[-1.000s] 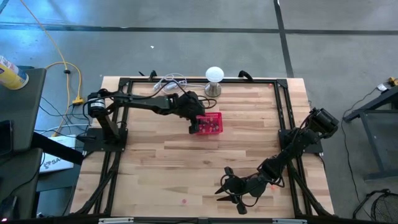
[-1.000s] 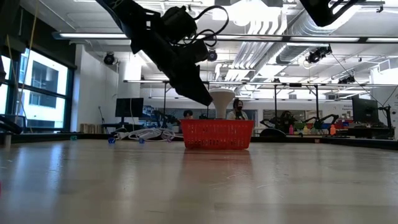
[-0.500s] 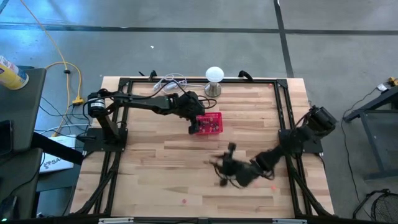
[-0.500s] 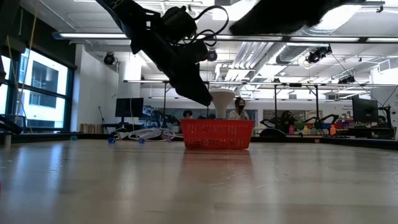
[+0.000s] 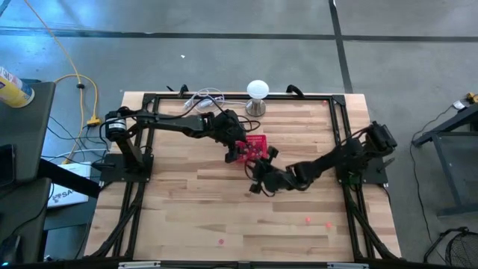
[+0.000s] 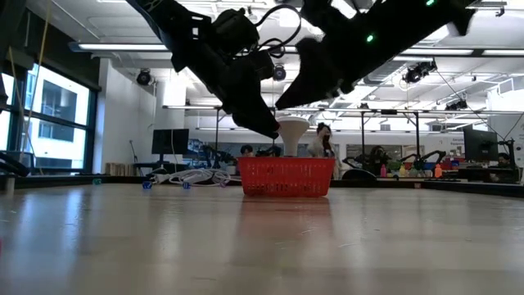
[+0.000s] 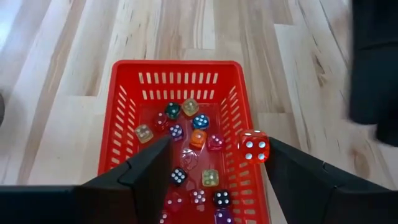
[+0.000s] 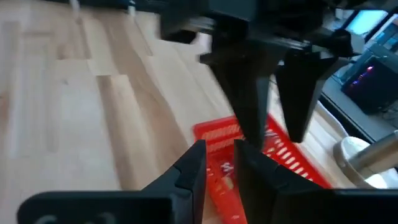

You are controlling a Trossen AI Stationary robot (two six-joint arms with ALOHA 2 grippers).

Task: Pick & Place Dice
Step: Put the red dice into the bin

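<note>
The table (image 5: 187, 194) is pale wood planks, smooth. The red basket (image 7: 180, 93) is glossy slotted plastic. The dice (image 7: 254, 146) look translucent and shiny.

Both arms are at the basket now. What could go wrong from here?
1. The right tool is very close to the left tool, which is open over the basket; the arms could collide or knock the basket.
2. The red die shows right at the basket's side wall, so it may land outside.
3. Loose dice lie on the table near the right arm; a sweep could scatter them.
</note>
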